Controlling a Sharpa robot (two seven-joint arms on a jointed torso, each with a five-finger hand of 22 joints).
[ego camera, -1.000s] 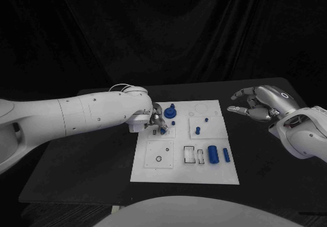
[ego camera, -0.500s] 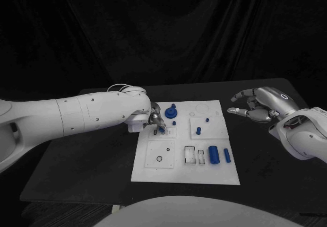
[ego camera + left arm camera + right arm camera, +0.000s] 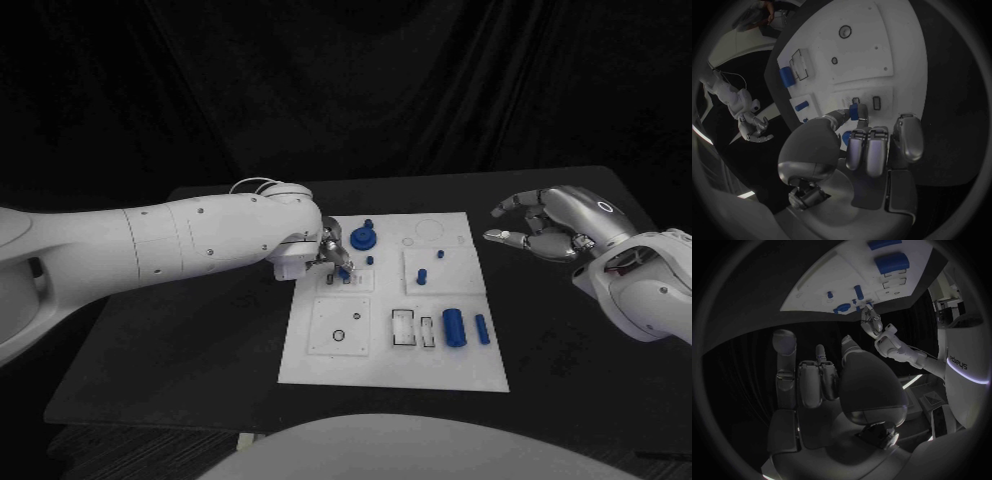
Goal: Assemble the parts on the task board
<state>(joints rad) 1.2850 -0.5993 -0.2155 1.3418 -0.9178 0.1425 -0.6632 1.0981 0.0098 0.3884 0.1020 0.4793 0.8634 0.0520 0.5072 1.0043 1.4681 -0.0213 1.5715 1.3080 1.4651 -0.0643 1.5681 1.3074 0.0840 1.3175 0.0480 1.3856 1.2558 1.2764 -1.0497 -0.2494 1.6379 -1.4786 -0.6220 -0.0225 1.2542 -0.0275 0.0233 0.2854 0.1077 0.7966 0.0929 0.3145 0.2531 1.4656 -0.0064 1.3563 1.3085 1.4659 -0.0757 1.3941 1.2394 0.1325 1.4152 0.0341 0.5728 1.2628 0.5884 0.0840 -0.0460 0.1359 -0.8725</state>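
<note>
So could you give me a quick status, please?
Left hand pinches a small blue part over the task board. Right hand open, off the board. Nothing in the way.

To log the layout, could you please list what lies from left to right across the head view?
Left hand pinching a small blue part → task board → large blue cylinder → slim blue peg → right hand.

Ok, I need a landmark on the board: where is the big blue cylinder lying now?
In the head view, the big blue cylinder lies on the task board, toward its near right part, between a black-outlined slot and a slimmer blue pin.
</note>
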